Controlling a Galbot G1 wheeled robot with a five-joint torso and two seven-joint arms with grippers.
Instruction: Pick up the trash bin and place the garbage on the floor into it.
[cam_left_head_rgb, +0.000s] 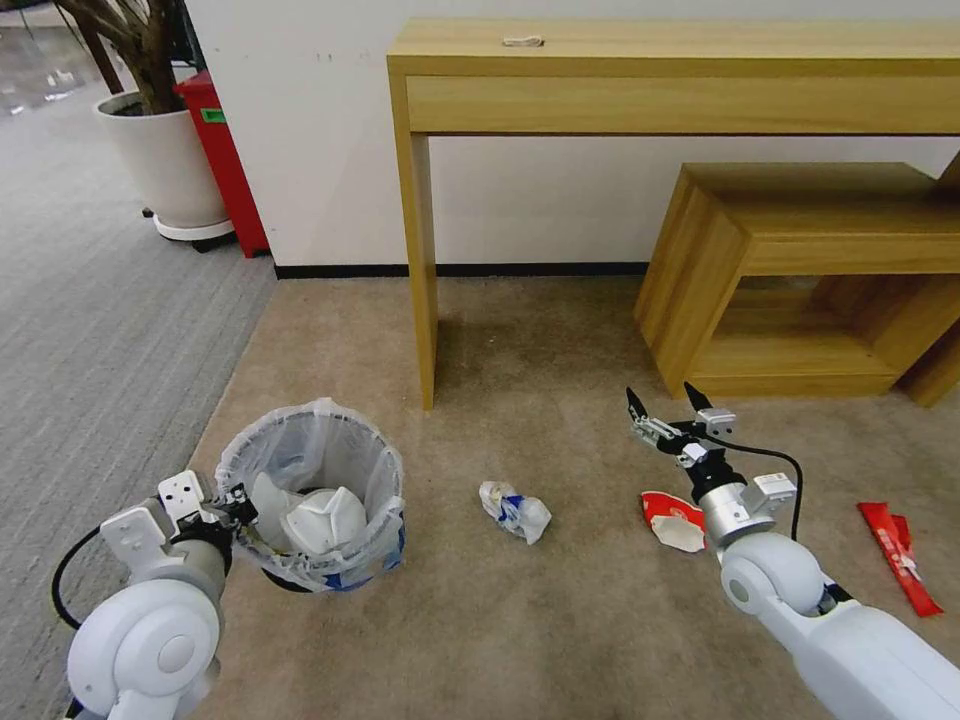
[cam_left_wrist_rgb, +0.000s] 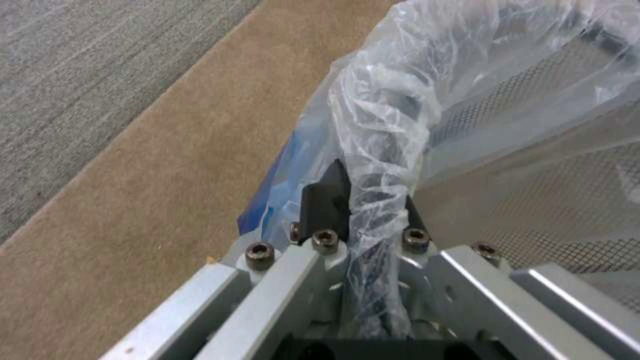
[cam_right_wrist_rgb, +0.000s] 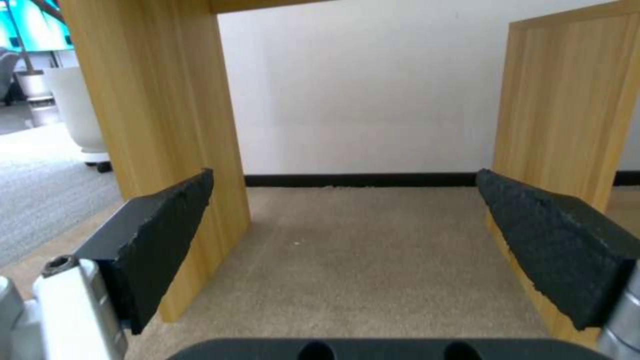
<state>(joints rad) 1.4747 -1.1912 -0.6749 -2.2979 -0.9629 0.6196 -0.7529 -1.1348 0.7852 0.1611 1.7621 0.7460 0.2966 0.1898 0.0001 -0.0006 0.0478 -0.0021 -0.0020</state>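
The left gripper (cam_left_wrist_rgb: 363, 210) is clenched on the rim of the trash bin (cam_left_head_rgb: 320, 480): its black fingers (cam_left_wrist_rgb: 327, 200) pinch the bunched plastic liner and the mesh wall between them, one finger outside the bin and the other inside. The bin sits over the beige carpet (cam_left_head_rgb: 560, 620) near that carpet's left edge, beside the grey ribbed carpet (cam_left_head_rgb: 90, 330), tilted slightly toward the gripper, with white crumpled litter (cam_left_head_rgb: 322, 520) already inside it.

The right gripper (cam_left_head_rgb: 668, 400) is released, its two black fingers (cam_right_wrist_rgb: 167, 235) spread wide with nothing between them, held above the carpet and pointing toward the wall under the wooden desk (cam_left_head_rgb: 680, 80). Just below and behind its wrist lies a crushed red-white cup (cam_left_head_rgb: 672, 520) on the carpet. A crushed blue-white plastic wrapper lies to the left of it, between the two arms and well apart from the fingers. A red wrapper (cam_left_head_rgb: 898, 556) lies near the carpet's right side, beyond the right arm. A low wooden shelf (cam_left_head_rgb: 810, 270) stands against the wall ahead of the right gripper.
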